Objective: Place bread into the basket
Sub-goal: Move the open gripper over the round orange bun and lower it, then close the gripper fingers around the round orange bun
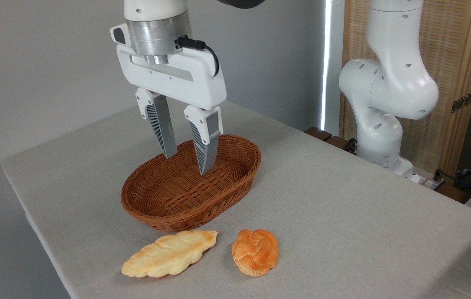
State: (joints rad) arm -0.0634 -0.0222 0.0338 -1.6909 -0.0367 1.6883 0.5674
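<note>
Gripper [186, 165]: unclenched, empty, fingers down over basket | bread [255, 252]: one, near table [343, 216] front edge | pale braided loaf [169, 253]: one, left of it | basket [189, 185]: one, empty, behind | arm vertical.

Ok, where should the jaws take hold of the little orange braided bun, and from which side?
Probably from straight above, closing across the orange bun's narrower middle. It lies flat on the table, clear of the pale loaf, and its rounded sides suit the open gripper.
</note>
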